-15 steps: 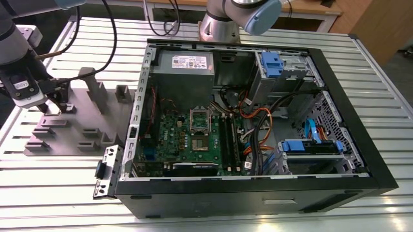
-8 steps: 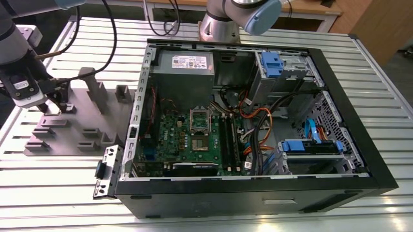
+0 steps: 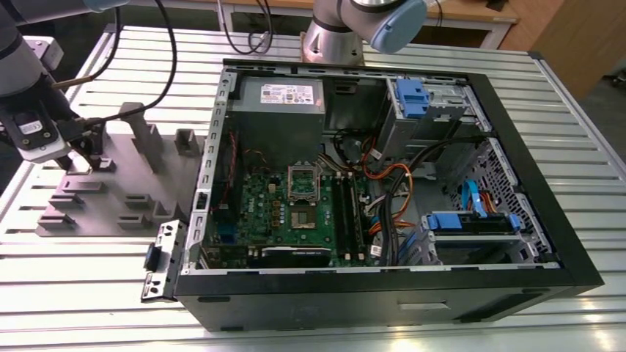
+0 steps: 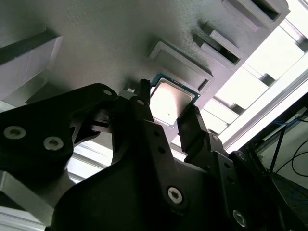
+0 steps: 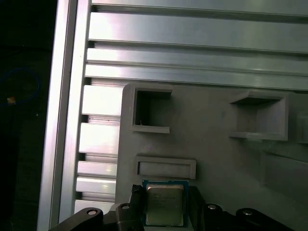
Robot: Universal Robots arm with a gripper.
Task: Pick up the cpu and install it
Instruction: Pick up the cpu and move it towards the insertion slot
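jaws stand close on both sides of the cpu (image 5: 165, 204), which lies flat on the grey holder (image 5: 216, 159); whether they squeeze it, i cannot tell. i judge this the pick-up step: it needs an even hold on thin edges. nearby pockets (image 5: 151, 108) look empty. farther along the desk (image 3: 597, 183), the computer case (image 3: 391, 286) holds the board.

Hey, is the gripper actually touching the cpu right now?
Cannot tell. In both wrist views the gripper brackets the cpu closely on two sides, but neither shows plain contact or a clear gap.
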